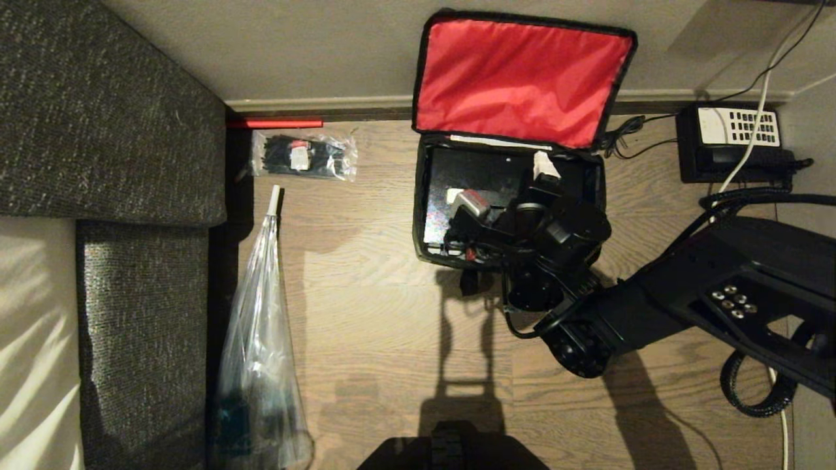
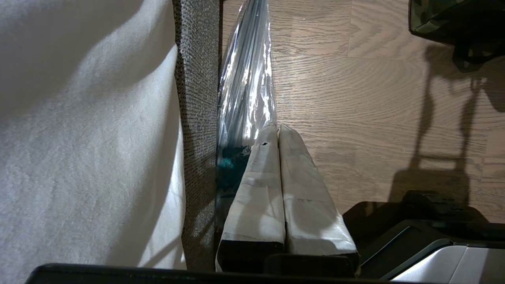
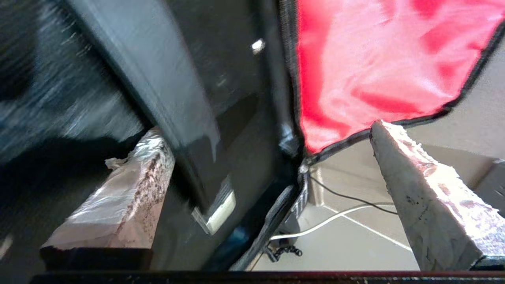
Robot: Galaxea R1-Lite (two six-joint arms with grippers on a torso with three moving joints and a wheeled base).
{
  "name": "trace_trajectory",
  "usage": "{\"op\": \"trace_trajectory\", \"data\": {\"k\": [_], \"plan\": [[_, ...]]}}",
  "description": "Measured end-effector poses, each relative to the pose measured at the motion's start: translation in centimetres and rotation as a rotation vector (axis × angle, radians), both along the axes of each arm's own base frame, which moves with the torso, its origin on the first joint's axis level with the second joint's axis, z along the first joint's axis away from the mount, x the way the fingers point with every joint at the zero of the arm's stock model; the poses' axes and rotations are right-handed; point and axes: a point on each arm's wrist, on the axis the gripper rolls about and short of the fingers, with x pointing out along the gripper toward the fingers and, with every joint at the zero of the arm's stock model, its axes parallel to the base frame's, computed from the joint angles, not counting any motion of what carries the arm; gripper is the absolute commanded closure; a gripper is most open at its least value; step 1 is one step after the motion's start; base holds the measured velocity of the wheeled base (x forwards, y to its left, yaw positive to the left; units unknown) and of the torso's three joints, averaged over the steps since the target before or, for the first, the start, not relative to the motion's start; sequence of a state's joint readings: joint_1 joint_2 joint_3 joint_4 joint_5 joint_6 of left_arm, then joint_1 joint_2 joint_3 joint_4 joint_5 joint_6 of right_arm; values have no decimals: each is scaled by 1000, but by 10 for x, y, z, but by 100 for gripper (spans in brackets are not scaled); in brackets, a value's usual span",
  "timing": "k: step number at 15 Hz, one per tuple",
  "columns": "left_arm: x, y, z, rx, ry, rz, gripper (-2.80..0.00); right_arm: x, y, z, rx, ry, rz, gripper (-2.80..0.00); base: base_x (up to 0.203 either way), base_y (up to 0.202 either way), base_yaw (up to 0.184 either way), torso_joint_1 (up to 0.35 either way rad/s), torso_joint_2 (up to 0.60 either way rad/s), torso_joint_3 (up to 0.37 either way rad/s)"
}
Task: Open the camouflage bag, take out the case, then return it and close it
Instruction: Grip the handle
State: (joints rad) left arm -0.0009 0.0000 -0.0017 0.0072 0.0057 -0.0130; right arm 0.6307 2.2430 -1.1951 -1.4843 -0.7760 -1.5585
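The camouflage bag [image 1: 418, 196] lies open on the wood floor against the wall, and a corner of it also appears in the left wrist view [image 2: 434, 15]. Its red-lined lid [image 1: 522, 78] stands up against the wall. The flat black case [image 1: 457, 176] lies inside the bag. My right gripper [image 1: 506, 186] hovers over the bag's right half, open wide. In the right wrist view the gripper [image 3: 266, 130] straddles the case [image 3: 221, 79] and the bag's zipper rim, with the red lid [image 3: 375, 59] beyond. My left gripper [image 2: 278, 130] is parked high beside the sofa, shut and empty.
A black telephone [image 1: 731, 140] with a white keypad and trailing cables sits right of the bag. A clear packet of cable ties [image 1: 304, 156] lies to its left. A long clear plastic umbrella lies along the grey sofa [image 1: 111, 111].
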Motion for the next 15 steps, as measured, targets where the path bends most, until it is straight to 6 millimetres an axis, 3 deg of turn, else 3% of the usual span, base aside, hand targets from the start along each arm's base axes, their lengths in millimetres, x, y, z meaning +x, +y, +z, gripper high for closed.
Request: {"op": "trace_trajectory", "data": {"k": [7,15], "plan": [[0,0,0,0,0,0,0,25,-5,2,55,-77,-40,-280,0,0,0,0,0,0],[0,0,0,0,0,0,0,47,-6,-13,70,-92,-70,-280,0,0,0,0,0,0]]}}
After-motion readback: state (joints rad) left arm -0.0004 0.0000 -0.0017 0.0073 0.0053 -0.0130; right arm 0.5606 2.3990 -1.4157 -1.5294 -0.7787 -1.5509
